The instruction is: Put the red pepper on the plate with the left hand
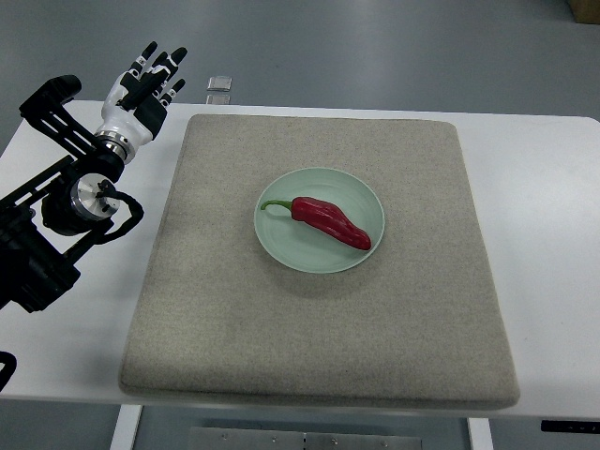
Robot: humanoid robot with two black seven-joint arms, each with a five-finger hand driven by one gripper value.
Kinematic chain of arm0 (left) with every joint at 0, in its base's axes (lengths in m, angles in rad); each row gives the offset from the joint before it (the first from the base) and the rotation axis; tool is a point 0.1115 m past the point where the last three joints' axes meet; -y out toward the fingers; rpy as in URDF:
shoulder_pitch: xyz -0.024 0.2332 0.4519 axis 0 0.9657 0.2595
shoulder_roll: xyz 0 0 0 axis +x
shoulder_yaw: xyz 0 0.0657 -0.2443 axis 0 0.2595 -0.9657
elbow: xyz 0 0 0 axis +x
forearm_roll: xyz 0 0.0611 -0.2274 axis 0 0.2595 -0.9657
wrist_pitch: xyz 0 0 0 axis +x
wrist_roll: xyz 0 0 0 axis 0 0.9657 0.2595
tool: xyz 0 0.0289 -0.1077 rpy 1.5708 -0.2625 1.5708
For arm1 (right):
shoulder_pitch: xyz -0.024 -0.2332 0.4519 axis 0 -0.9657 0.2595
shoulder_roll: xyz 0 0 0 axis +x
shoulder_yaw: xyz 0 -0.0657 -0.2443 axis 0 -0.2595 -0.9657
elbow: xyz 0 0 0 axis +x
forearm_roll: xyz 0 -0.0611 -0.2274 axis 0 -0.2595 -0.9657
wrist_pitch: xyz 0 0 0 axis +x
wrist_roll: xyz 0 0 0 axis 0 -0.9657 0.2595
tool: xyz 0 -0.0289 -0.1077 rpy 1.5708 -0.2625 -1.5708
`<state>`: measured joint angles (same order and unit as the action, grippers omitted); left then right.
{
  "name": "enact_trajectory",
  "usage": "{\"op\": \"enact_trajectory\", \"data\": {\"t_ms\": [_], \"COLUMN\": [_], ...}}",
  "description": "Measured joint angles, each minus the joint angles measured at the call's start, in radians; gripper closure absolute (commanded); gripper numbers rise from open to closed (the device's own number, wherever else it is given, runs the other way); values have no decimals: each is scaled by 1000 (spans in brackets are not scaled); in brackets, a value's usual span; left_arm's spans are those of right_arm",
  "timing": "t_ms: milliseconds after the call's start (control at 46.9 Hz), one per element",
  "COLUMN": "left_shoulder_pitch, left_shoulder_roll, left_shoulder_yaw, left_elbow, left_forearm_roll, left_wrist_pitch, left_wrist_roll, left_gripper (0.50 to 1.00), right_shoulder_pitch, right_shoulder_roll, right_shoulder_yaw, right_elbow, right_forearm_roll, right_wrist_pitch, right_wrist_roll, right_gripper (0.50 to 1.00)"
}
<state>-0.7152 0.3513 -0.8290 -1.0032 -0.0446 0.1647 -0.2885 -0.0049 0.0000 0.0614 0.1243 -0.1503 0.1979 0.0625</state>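
While we look down on the white desk (544,244), we see the red pepper (330,221) lying inside the pale green plate (281,246), which sits near the middle of a large grey mat (319,356). On the plate, the pepper's green stem points toward 9 o'clock and its red tip points toward 4 o'clock, so it lies a little slanted across the plate. Our left hand (142,86) is at about 10 o'clock from the plate, well apart from it, just beside the far left corner of the mat. Its fingers (150,54) are stretched out loosely toward the far edge of the desk and they hold nothing. The black arm (56,216) behind it comes in from the left edge of the view. A small clear object (219,83) lies at the far desk edge, near the fingers; we cannot tell what it is.
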Motion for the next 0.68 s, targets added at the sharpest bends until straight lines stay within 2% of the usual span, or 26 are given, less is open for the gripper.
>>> {"op": "enact_trajectory", "data": {"t_ms": [683], "left_shoulder_pitch": [29], "left_shoulder_roll": [-5], "left_shoulder_yaw": [-18], "left_elbow": [0], "left_forearm_roll": [-2], "left_wrist_pitch": [1], "left_wrist_roll": [0], "left_gripper": [504], "right_shoulder_pitch": [0], "right_shoulder_roll": [0], "right_shoulder_yaw": [0], "right_elbow": [0], "right_forearm_roll": [-1], "right_wrist_pitch": [1], "right_wrist_roll": [-2], "right_gripper": [568]}}
